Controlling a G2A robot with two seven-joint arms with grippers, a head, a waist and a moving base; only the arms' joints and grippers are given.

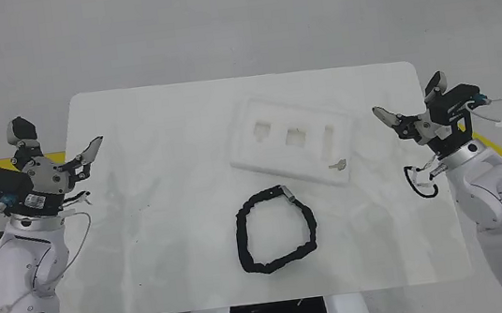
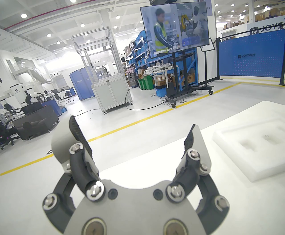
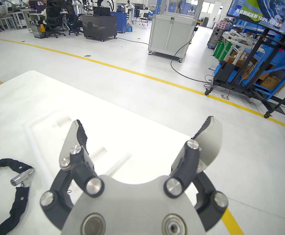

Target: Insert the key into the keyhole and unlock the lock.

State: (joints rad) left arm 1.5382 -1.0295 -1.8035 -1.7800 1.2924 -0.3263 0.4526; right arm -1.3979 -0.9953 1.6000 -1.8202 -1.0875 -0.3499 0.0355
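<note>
Both arms wait at opposite edges of the white tabletop (image 1: 164, 214), well apart from the task's things. The left gripper (image 2: 133, 124) has its fingers spread wide with nothing between them, and the right gripper (image 3: 143, 120) has its fingers spread and empty too.

The small silver key (image 1: 335, 164) lies flat on the white foam tray (image 1: 260, 151), near the tray corner closest to the right arm. Just beside the tray, toward the robot, the black fabric-sleeved chain lock (image 1: 276, 231) rests in a closed loop. Its silver metal lock cylinder (image 3: 22, 178) sits at the part of the loop nearest the tray. Which way the keyhole faces cannot be told.

No step appears to have begun, and the trouble will likely start with the key. It is thin and lies flat on the foam, so fingers that close a little high could slide over it or nudge it along the tray. A skewed pinch would leave the blade at an angle to the keyhole. The chain is loose on the smooth tabletop, so pushing the key in could shove the cylinder away unless the other gripper steadies it.
</note>
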